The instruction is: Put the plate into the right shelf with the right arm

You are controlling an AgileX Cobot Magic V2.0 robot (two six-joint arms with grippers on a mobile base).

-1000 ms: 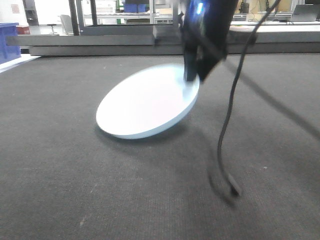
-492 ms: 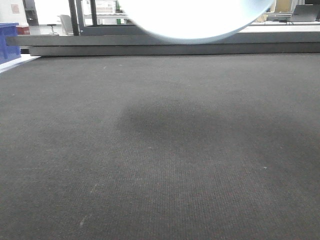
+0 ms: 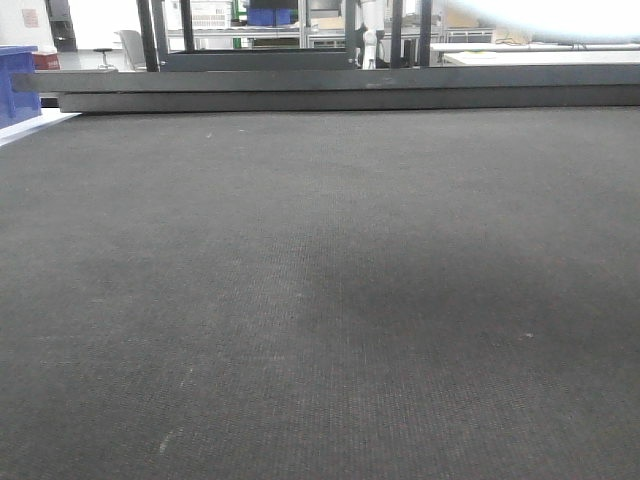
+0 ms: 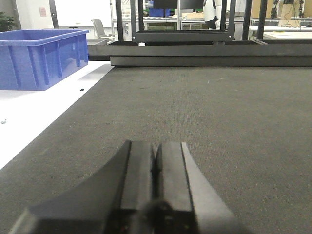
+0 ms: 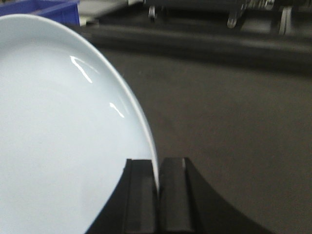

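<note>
The white plate (image 5: pixel 58 131) fills the left half of the right wrist view, standing on edge and off the mat. My right gripper (image 5: pixel 157 180) is shut on its rim, one finger on each face. In the front view only a blurred white sliver of the plate (image 3: pixel 540 15) shows at the top right, with a soft shadow on the mat below; the right arm itself is out of that frame. My left gripper (image 4: pixel 156 163) hovers low over the dark mat, shut with nothing in it. The right shelf is out of view.
A dark textured mat (image 3: pixel 320 300) covers the table. A blue bin (image 4: pixel 44 56) stands on a white surface at the left. Low dark platform beams (image 3: pixel 350 90) run along the far edge, with racks and benches behind them.
The plate went from tilted on the mat in the right gripper's hold to lifted, then shifted right until only its edge shows. The arm and dangling cable left the front view.
</note>
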